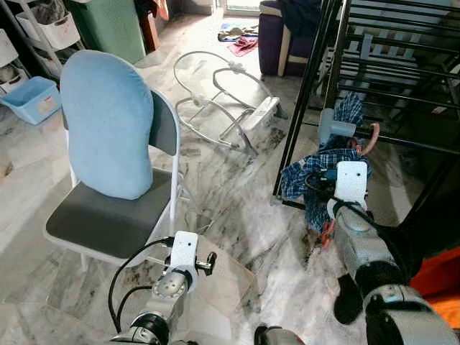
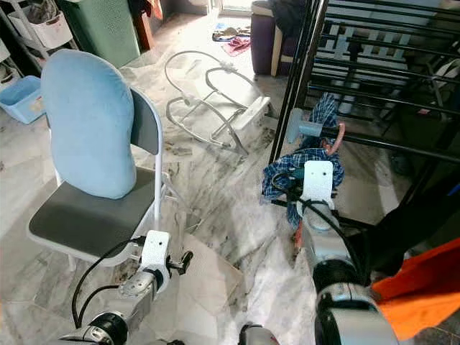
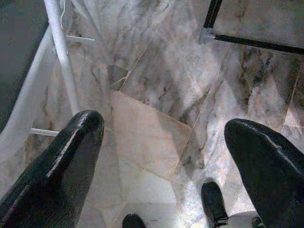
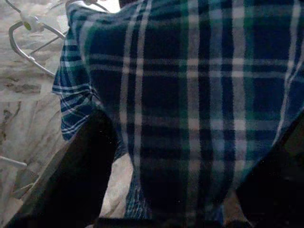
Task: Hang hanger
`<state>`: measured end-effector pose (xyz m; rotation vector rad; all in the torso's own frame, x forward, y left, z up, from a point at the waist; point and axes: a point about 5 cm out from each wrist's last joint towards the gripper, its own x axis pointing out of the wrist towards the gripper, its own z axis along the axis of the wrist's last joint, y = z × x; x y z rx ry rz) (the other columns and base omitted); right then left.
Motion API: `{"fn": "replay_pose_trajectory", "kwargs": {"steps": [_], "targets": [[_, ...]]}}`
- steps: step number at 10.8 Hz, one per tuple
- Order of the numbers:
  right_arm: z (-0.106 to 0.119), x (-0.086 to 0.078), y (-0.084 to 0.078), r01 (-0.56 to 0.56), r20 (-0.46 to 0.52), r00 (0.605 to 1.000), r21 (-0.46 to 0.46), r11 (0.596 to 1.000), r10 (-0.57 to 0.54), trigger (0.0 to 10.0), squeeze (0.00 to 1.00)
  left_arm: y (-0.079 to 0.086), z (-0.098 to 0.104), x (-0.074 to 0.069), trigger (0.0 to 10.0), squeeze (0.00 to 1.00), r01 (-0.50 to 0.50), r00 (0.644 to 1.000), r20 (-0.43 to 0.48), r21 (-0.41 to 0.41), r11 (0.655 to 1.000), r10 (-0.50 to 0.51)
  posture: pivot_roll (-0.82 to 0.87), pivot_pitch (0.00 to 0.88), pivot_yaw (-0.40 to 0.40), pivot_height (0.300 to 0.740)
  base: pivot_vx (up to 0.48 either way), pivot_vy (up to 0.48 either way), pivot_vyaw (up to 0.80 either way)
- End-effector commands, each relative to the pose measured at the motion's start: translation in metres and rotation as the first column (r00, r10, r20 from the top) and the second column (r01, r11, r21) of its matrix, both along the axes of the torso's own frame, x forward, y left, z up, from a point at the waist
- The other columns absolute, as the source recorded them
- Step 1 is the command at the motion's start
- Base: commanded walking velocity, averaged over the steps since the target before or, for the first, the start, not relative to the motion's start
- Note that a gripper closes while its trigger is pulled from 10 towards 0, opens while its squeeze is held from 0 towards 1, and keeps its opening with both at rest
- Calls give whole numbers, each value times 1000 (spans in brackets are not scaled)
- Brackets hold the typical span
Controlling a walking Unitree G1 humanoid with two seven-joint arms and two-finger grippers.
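Over on the left, a grey folding chair (image 1: 108, 215) carries a pale blue cushion (image 1: 108, 122) against its back. Just below it the left tool (image 3: 161, 156) hangs low over the marble floor (image 1: 237, 208), its two black fingers (image 3: 71, 152) spread wide apart with nothing between them; that arm looks idle.

Moving to the middle, a white wire frame (image 1: 223, 100) lies tipped on the floor, well apart from either arm.

Now the right side, where the action is. The right tool (image 4: 180, 185) is pushed up into a blue plaid shirt (image 1: 316, 172), and the wrist view has the cloth loose between the two wide-open dark fingers (image 4: 80, 171), so it reads as not clamped on the garment. A pinkish hanger (image 1: 372, 136) pokes up from the shirt's collar, just beyond the right tool. The black drying rack (image 1: 388, 79) stands right behind it, its bars running across, one of them under the hook.

The move to come turns on that: the hook is already over a bar, and the right arm is far nearer.
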<state>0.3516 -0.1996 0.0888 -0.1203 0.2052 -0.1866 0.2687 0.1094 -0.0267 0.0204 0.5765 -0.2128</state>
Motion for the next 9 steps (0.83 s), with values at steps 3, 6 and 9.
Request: {"fn": "replay_pose_trajectory", "kwargs": {"steps": [3, 6, 9], "targets": [[1, -3, 6, -10, 15, 1000, -20, 1000, 11, 10000, 1000, 0, -2, -2, 10000, 0, 4, 1000, -17, 11, 1000, -4, -208, 131, 34, 740, 0, 0, 0], [6, -6, 4, -1, 51, 999, -54, 999, 4, 10000, 1000, -1, -2, -1, 10000, 0, 7, 1000, -16, 11, 1000, -7, -208, 128, 35, 740, 0, 0, 0], [15, -19, 5, 4, 169, 986, -95, 996, 12, 10000, 1000, 0, -3, -2, 10000, 0, 9, 1000, -20, 13, 1000, -8, -213, 123, 35, 740, 0, 0, 0]]}}
